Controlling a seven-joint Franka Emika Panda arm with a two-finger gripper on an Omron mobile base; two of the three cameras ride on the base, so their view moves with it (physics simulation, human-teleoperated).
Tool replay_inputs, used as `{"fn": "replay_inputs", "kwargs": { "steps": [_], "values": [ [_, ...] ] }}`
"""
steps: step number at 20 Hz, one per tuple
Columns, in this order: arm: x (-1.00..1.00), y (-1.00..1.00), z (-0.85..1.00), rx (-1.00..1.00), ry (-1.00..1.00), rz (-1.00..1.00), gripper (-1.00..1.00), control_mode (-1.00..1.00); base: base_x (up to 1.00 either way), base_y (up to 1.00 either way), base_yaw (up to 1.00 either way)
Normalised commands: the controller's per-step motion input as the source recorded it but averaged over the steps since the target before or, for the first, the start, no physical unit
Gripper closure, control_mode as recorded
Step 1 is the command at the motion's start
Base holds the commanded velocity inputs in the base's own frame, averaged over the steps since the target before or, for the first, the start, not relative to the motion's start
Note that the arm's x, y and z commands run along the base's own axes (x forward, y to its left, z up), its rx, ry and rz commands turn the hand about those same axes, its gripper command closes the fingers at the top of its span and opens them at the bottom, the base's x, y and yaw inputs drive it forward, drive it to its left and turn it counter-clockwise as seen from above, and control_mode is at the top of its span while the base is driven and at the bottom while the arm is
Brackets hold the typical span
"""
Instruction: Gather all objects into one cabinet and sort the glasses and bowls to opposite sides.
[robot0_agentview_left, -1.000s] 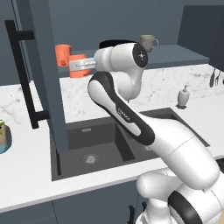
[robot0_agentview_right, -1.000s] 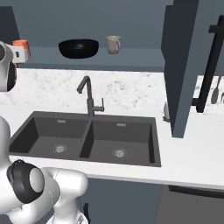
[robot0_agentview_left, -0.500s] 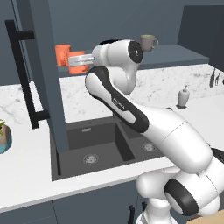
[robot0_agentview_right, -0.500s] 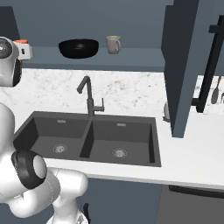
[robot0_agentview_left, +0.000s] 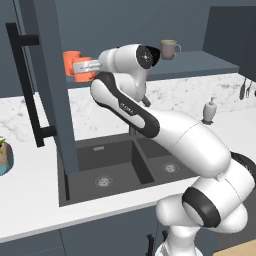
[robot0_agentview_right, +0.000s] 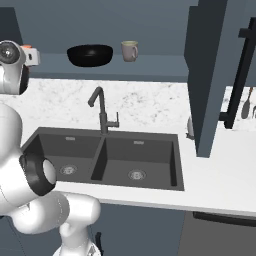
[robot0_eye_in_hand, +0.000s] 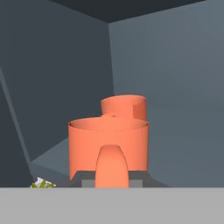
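The gripper (robot0_agentview_left: 82, 69) clenches the orange cup (robot0_agentview_left: 71, 63) at the cabinet shelf's (robot0_agentview_left: 210, 62) left end; black bowl (robot0_agentview_right: 90, 55) and mug (robot0_agentview_right: 130, 50) already sit inside.

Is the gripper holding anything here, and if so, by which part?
The gripper holds an orange cup, jaws closed on either side of its handle.

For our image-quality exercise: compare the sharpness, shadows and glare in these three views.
Left base view: soft flat light, faint sheen on the white arm. Right base view: the black bowl carries small highlights. Hand view: the orange cup looks soft-edged up close, with dim cabinet walls behind it.
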Motion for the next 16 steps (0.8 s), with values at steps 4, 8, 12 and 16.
{"fn": "replay_inputs", "kwargs": {
  "steps": [4, 8, 12, 16],
  "values": [
    [0.04, 0.15, -0.31, 0.00, 0.00, 0.00, 1.00, -1.00, 0.00, 0.00, 0.00],
    [0.01, 0.07, -0.16, 0.00, 0.00, 0.00, 1.00, -1.00, 0.00, 0.00, 0.00],
    [0.13, 0.00, -0.03, 0.00, 0.00, 0.00, 1.00, -1.00, 0.00, 0.00, 0.00],
    [0.31, 0.00, -0.01, 0.00, 0.00, 0.00, 1.00, -1.00, 0.00, 0.00, 0.00]
  ]
}}
